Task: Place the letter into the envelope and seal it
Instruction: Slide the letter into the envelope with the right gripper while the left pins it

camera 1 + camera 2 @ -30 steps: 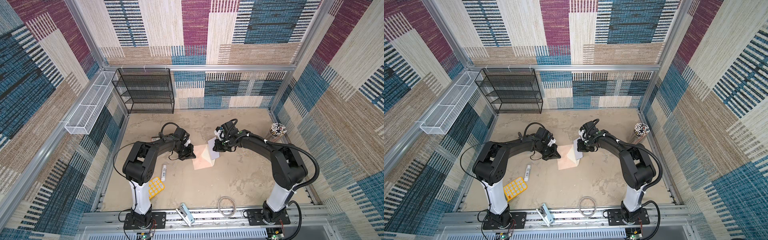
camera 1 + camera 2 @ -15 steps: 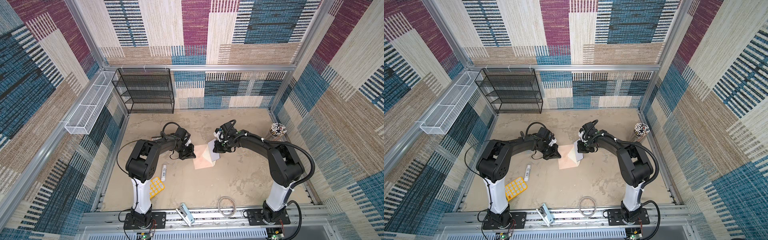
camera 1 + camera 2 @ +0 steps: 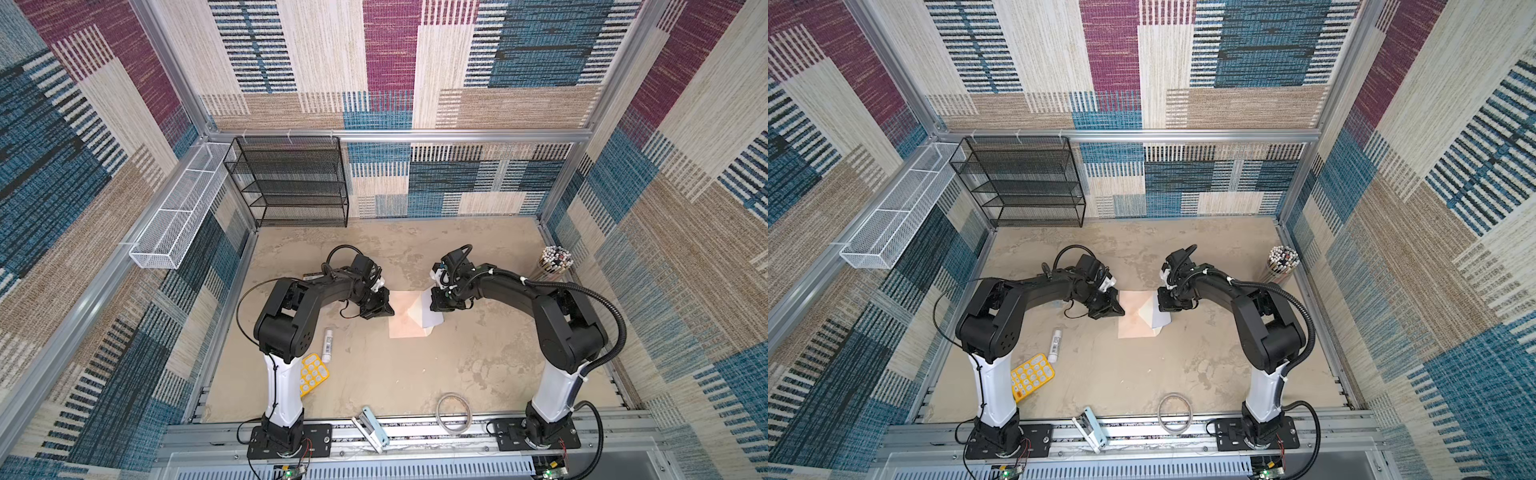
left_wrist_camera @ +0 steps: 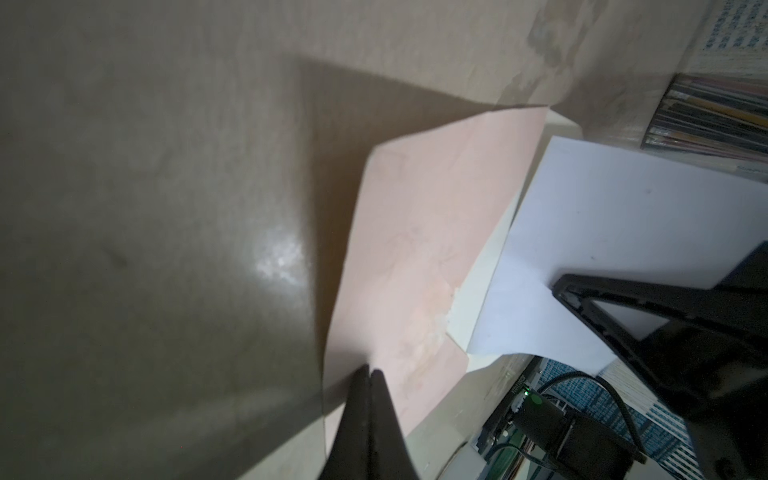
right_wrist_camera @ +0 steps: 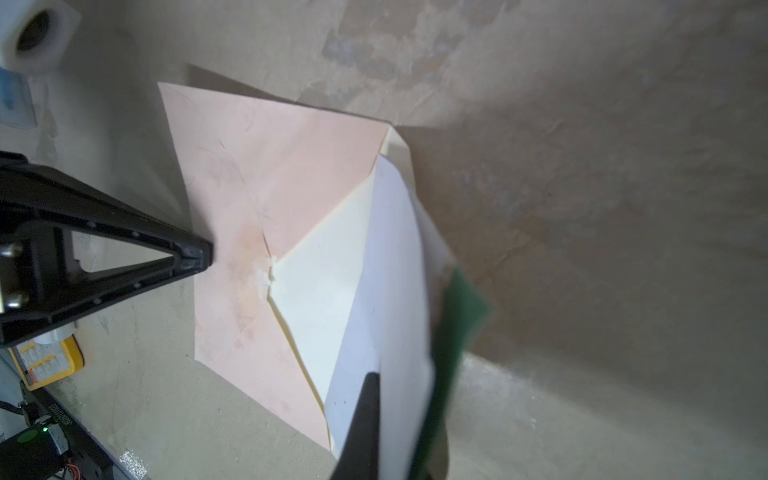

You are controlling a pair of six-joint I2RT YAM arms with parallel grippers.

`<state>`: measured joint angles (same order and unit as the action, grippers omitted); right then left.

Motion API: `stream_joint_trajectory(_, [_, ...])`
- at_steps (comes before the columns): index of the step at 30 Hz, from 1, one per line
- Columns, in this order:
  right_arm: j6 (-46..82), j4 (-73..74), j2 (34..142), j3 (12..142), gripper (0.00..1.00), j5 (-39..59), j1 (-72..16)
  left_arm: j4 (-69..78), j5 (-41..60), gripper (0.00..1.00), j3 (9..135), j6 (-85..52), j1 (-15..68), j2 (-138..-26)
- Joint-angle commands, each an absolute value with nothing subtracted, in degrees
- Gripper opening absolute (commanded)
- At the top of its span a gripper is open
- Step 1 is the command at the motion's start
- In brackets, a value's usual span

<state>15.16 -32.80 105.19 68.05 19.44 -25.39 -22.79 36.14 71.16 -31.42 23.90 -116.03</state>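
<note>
Bimanual cell seen from the front rail toward the back wall. Nearest the rail lie a pale blue tool [image 3: 371, 428] and a clear ring [image 3: 454, 413]. Behind them, by the left arm's base, are a yellow calculator [image 3: 1032, 376] and a white tube [image 3: 328, 345]. At the middle of the table [image 3: 478, 357] the envelope [image 3: 404, 318] lies flat with its seamed side up and its cream flap [image 5: 316, 299] open toward the right arm. The left gripper [image 4: 368, 372] reaches in low from the left with its jaws together and its tips on the envelope's left edge; whether paper is nipped between them cannot be told. The right gripper [image 3: 436, 304] is clamped on the letter [image 5: 395, 270], with one finger in front of the sheet. The letter is held tilted above the flap, with one long edge down on the cream paper close to the pocket's mouth, and none of it is visibly inside. Its green border [image 5: 455, 345] is on the side away from the envelope. Farther back, a cup of pencils [image 3: 555, 262] stands at the right wall. A black mesh shelf [image 3: 291, 183] stands against the rear wall, and a white wire basket [image 3: 178, 216] hangs on the left wall.
</note>
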Motion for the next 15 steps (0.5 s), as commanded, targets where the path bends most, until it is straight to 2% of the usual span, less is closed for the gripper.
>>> stream_joint_trajectory(1, [15.6, -32.8, 104.5, 67.8, 0.01, 18.5, -25.4, -29.0, 28.0, 0.0, 70.8, -29.5, 24.0, -117.2])
stream_joint_trajectory(5, [16.1, -32.9, 104.7, 67.7, 0.06, 18.8, -25.4, -29.1, 28.2, 0.0, 71.2, -29.3, 24.0, -117.2])
stream_joint_trajectory(15, [17.9, -33.3, 106.7, 68.1, 0.05, 18.6, -25.3, -28.6, 28.9, 0.0, 70.8, -29.1, 24.0, -117.3])
